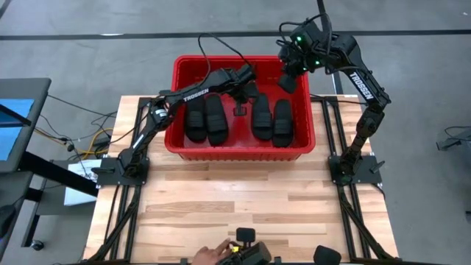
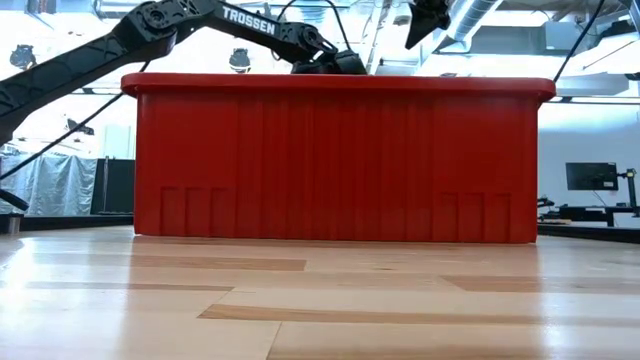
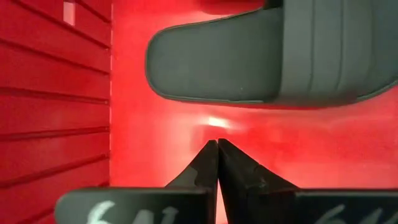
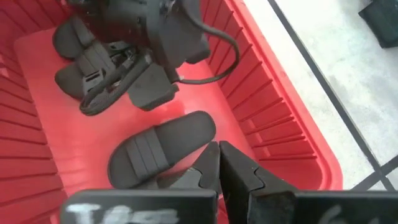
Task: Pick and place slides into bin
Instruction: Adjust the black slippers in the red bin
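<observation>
Wooden table (image 1: 243,213) with every sandal already in the red bin (image 1: 176,103), upper centre of the high view
All four slides (image 1: 205,118) lie inside; the left end effector (image 3: 217,144) sits low in the bin, fingers pressed together and empty, the right end effector (image 4: 219,145) likewise above it; lifting out carelessly could snag the bin wall or the nearby slide

Two dark jointed arms, white TROSSEN lettering on the links, black cables, green lights.
</observation>
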You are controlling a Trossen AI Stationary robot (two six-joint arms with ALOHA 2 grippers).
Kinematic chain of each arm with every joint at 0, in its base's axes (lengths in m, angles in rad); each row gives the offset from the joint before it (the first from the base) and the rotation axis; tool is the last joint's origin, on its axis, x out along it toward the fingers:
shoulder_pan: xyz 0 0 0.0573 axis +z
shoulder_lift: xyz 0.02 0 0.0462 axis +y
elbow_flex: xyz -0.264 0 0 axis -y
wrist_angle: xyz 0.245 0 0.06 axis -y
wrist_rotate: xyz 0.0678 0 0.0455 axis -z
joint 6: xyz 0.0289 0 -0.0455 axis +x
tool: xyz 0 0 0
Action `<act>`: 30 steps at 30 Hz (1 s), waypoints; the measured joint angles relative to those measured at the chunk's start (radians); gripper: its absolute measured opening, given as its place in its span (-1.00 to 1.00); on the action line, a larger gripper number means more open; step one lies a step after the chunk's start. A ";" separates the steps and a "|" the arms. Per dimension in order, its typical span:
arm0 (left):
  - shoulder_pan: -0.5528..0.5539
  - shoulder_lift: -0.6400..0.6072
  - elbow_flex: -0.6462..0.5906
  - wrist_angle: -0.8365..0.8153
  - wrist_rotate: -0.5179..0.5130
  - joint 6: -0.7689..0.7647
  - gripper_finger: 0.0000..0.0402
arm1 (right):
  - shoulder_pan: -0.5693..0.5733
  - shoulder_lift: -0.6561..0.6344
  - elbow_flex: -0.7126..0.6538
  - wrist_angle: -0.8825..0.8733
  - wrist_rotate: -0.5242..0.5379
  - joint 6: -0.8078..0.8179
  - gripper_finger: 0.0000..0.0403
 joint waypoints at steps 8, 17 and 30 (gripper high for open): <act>0.002 0.010 -0.034 -0.014 0.037 -0.028 -1.00 | 0.000 0.000 0.000 -0.018 0.000 0.000 -1.00; 0.028 -0.120 -0.004 -0.107 0.043 -0.142 -1.00 | -0.058 0.000 0.000 -0.045 -0.077 -0.008 -1.00; 0.127 -0.547 -0.002 -0.121 0.048 -0.370 -1.00 | -0.074 0.202 0.000 0.002 -0.189 -0.018 -1.00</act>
